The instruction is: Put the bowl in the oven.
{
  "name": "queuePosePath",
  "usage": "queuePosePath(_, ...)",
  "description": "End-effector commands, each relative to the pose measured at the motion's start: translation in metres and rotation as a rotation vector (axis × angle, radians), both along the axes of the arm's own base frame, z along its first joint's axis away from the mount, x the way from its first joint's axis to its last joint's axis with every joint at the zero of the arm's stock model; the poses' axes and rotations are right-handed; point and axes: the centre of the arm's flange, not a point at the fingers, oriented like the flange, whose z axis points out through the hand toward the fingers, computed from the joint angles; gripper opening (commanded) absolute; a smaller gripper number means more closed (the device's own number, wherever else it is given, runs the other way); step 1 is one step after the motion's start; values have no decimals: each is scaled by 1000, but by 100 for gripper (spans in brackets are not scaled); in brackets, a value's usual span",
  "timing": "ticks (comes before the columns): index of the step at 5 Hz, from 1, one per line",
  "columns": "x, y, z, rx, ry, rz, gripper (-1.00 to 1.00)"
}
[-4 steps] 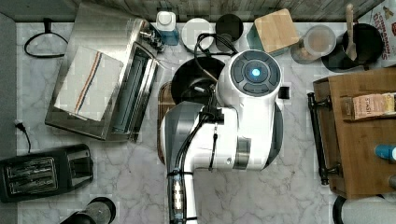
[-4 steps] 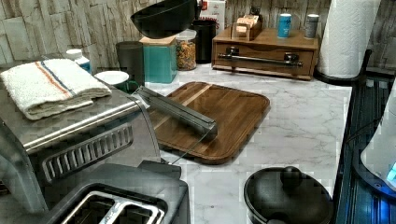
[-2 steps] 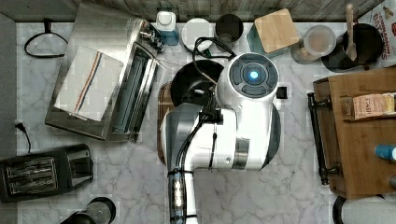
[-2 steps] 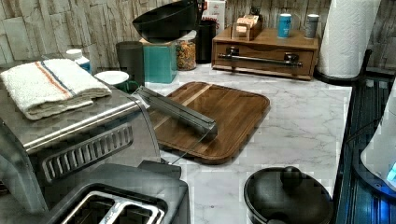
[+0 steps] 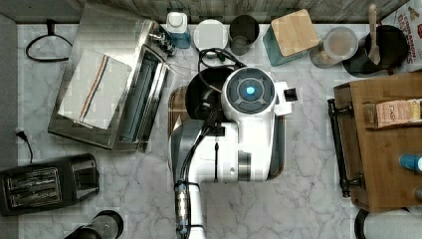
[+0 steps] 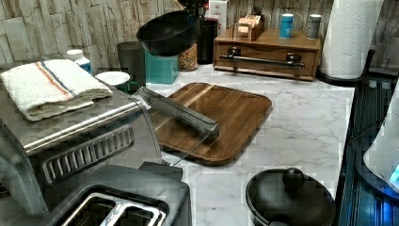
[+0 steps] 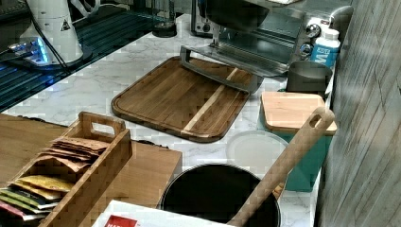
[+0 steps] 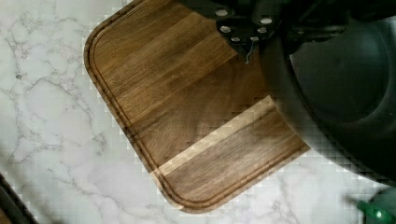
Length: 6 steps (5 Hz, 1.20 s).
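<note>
The glossy black bowl [image 6: 168,32] hangs tilted in the air above the far end of the wooden board [image 6: 226,117]. My gripper [image 8: 254,35] is shut on its rim, and the bowl [image 8: 345,88] sits close beside the camera in the wrist view. In the top view the bowl [image 5: 201,94] peeks out from under my white arm [image 5: 244,134]. The stainless-steel oven [image 5: 104,74] stands to the top view's left of it. Its glass door [image 6: 181,113] is folded down open over the board's edge. The right view has the dark bowl [image 7: 236,14] just in front of the oven's mouth [image 7: 279,33].
A striped towel [image 6: 47,87] lies on the oven. A dark grey cup [image 5: 244,32], a teal canister [image 5: 291,35] and a black pot with a wooden spoon [image 5: 378,45] line the back wall. A black toaster [image 5: 47,184] and a wooden drawer box [image 5: 383,144] flank the board.
The arm has carried the bowl lower. The oven door has stayed down.
</note>
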Motion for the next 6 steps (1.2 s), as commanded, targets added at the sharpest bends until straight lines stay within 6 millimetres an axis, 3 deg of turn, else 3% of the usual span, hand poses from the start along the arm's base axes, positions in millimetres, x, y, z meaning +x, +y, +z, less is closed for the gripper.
queuePosePath(1, -9, 138, -34, -86, 73, 394, -100)
queuePosePath(2, -4, 148, -42, -81, 60, 384, -100)
queuePosePath(4, -6, 148, -47, 40, -142, 292, -100)
queuePosePath(6, 21, 159, -72, 236, -181, 273, -100)
